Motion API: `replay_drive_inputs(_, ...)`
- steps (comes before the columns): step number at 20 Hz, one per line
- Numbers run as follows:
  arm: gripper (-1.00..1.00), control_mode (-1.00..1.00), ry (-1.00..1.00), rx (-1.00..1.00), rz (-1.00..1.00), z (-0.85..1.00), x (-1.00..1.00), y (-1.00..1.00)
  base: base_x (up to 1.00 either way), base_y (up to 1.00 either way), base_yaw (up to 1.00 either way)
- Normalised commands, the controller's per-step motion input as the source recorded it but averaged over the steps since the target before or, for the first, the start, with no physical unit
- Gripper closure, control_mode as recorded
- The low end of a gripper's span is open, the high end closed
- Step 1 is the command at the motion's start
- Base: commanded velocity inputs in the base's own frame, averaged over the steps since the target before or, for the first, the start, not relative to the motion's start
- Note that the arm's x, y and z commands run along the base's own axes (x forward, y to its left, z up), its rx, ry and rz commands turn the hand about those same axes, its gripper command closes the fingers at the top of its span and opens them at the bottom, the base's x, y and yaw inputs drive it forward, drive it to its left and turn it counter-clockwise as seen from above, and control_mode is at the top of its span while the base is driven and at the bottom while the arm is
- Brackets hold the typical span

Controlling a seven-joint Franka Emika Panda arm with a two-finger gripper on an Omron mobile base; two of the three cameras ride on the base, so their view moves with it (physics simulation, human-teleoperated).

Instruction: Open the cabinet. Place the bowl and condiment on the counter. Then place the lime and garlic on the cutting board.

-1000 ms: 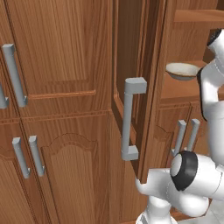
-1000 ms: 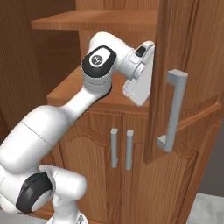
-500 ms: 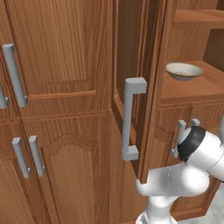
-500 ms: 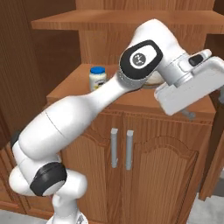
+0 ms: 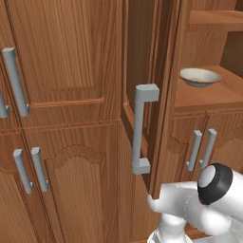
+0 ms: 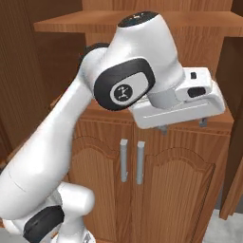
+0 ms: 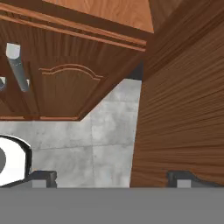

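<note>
Cabinet [image 5: 142, 61] stands open; gripper [image 6: 182, 126] is spread wide, holding nothing. Approach the bowl [image 5: 200, 76] near the shelf's front edge level, one finger over its rim.

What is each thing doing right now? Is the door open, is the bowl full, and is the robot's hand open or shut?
cabinet: upper door swung open, its edge and handle facing the camera
bowl: upright on the cabinet shelf, looks empty
gripper: open, holding nothing
lower doors: shut
</note>
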Motion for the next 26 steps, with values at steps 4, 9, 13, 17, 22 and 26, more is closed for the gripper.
replay_drive_inputs(4, -1.0, -1.0, -0.39, 0.18, 0.29, -0.01, 0.18, 1.0, 0.0, 0.0, 0.0)
replay_drive_inputs(9, -1.0, -1.0, -0.24, 0.14, 0.15, 0.27, 0.69, 1.0, 0.0, 0.0, 0.0)
replay_drive_inputs(13, -1.0, -1.0, -0.04, 0.04, 0.01, 0.43, 0.31, 1.0, 0.0, 0.0, 0.0)
replay_drive_inputs(17, -1.0, -1.0, 0.09, 0.0, -0.04, -0.05, 0.0, 0.92, 0.0, 0.0, 0.0)
replay_drive_inputs(22, -1.0, -1.0, 0.0, 0.0, 0.0, -0.26, 0.15, 0.91, 0.0, 0.0, 0.0)
replay_drive_inputs(26, -1.0, -1.0, -0.12, 0.14, 0.0, -0.21, 0.28, 0.81, 0.0, 0.0, 0.0)
